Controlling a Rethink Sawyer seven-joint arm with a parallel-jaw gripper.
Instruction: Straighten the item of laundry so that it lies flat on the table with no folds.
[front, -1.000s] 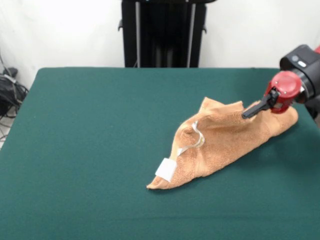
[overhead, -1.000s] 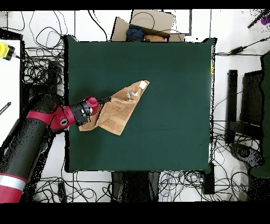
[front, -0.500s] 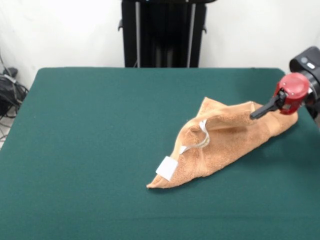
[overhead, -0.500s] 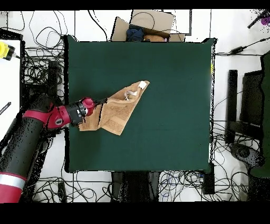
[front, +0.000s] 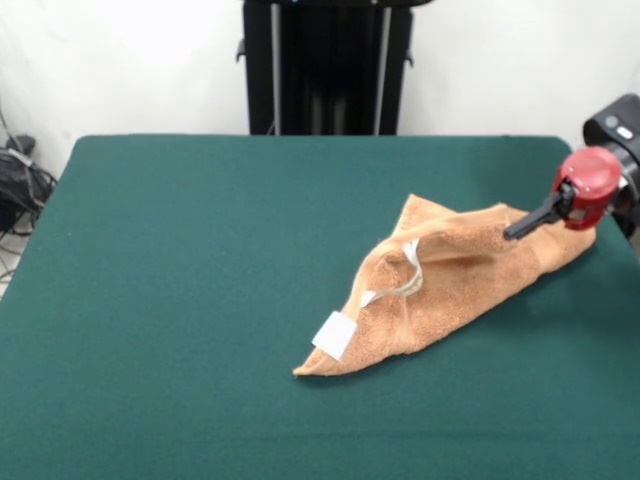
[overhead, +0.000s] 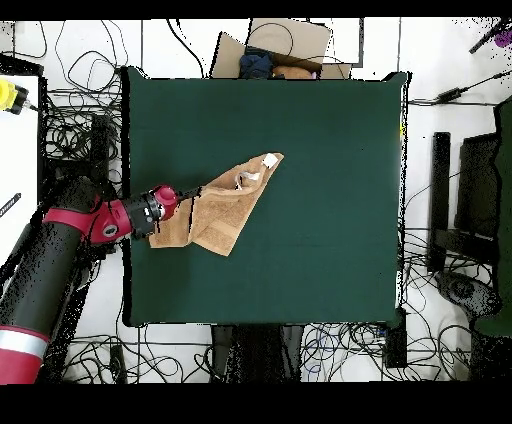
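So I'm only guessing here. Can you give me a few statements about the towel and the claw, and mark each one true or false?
1. The towel lies bunched with folds. True.
2. The towel lies in the middle of the table. False: it lies near one side edge.
3. The claw is at the end of the towel away from the white tag. True.
4. The towel hangs over the table's edge. False: it lies wholly on the table.

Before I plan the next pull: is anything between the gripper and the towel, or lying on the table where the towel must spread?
Nothing visible. The gripper is already at the towel, at its bunched end near the table edge. The green cloth around the towel shows no other objects in either view.
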